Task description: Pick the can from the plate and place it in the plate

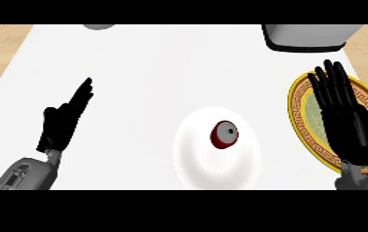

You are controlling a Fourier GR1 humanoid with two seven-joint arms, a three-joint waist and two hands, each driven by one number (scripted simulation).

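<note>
A dark red can (224,133) with a grey top stands upright on a white plate (208,165) at the lower middle of the counter. A second plate (300,110) with a gold patterned rim and greenish centre lies at the right edge. My right hand (343,115) hovers over that gold plate, open, fingers straight and pointing away, covering much of it. My left hand (64,120) is at the lower left, open with fingers straight, well apart from both plates. Neither hand touches the can.
A grey appliance (309,36) with a dark base sits at the back right corner. A small grey object (99,26) shows at the back edge, left of centre. Wooden floor (14,38) borders the white counter (158,70) on the left.
</note>
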